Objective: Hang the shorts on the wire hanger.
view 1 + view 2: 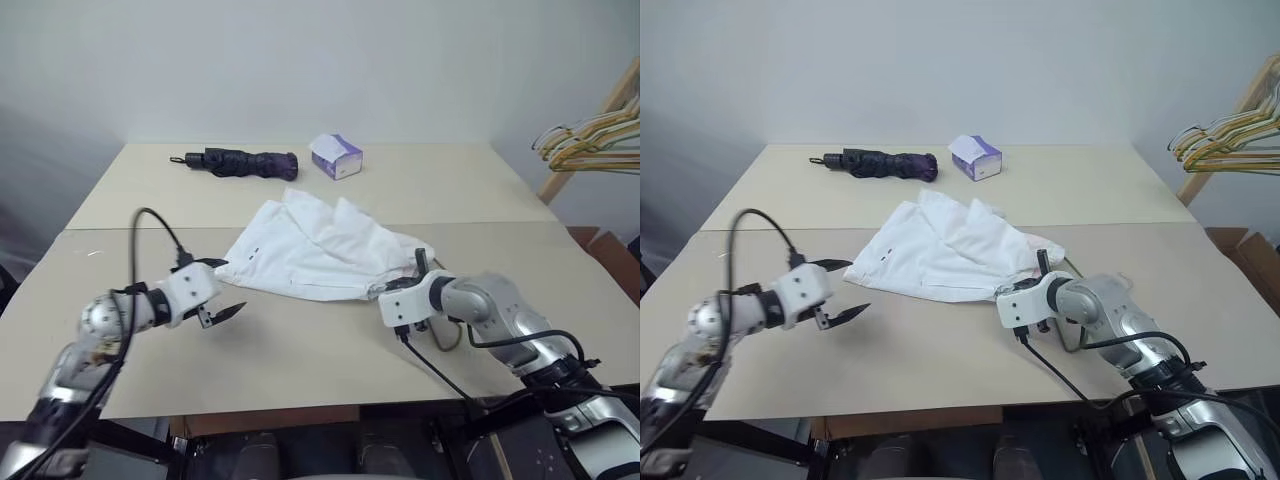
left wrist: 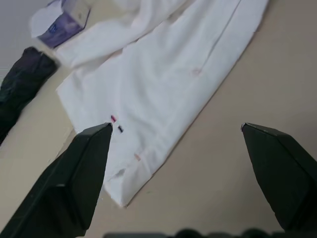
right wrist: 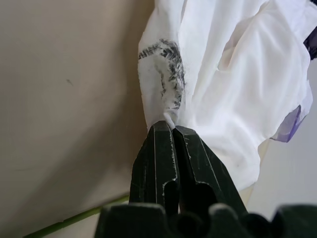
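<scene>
Shorts lie spread and rumpled mid-table, red-and-dark mark near the hem on the robot's left. Right gripper has its fingers pinched tight on a bunched edge of the cloth at the shorts' right end — dark smudge on the fabric just above the fingertips. A thin olive wire runs along the table beneath that gripper, probably the wire hanger. Left gripper sits just off the left hem, jaws spread wide, holding nothing. Behind the shorts — folded dark umbrella and tissue box. Bunched coloured hangers at far right.
</scene>
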